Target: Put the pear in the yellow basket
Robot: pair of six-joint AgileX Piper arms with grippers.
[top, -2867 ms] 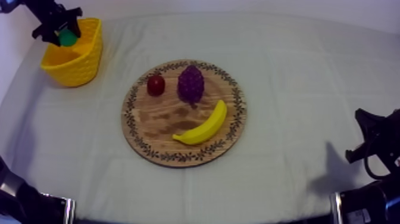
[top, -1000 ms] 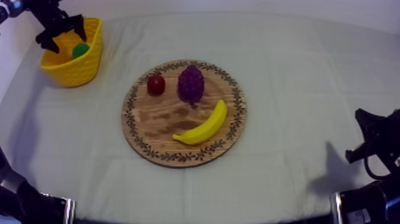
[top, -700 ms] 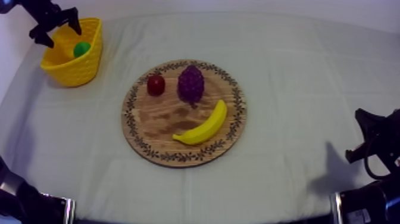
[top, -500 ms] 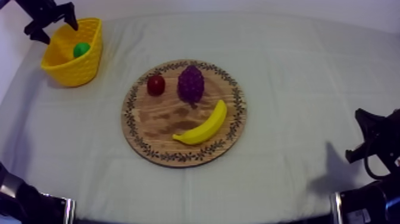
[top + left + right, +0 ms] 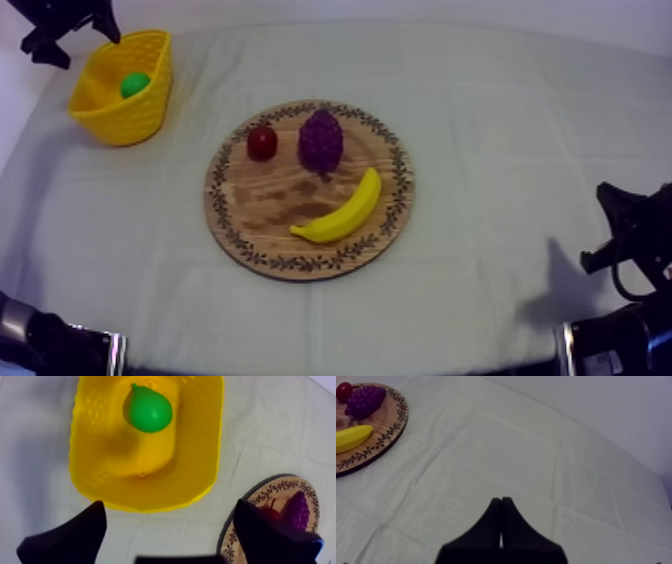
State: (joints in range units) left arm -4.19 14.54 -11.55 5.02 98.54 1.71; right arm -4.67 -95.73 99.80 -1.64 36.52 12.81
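Whereas top view clips the pear (image 5: 134, 84), left wrist view shows it whole.

Our left arm (image 5: 52, 22) comes in at the upper left of the top view, left jaws spread wide, nothing between them. Our right arm (image 5: 628, 240) sits low at the right side, at rest, right jaws pressed together into a narrow wedge, gripping nothing

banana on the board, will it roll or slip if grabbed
Probably no rolling: the banana is curved and lies flat on the wooden board. Its smooth skin may well slip when squeezed. Pushed at one tip, it would likely pivot.
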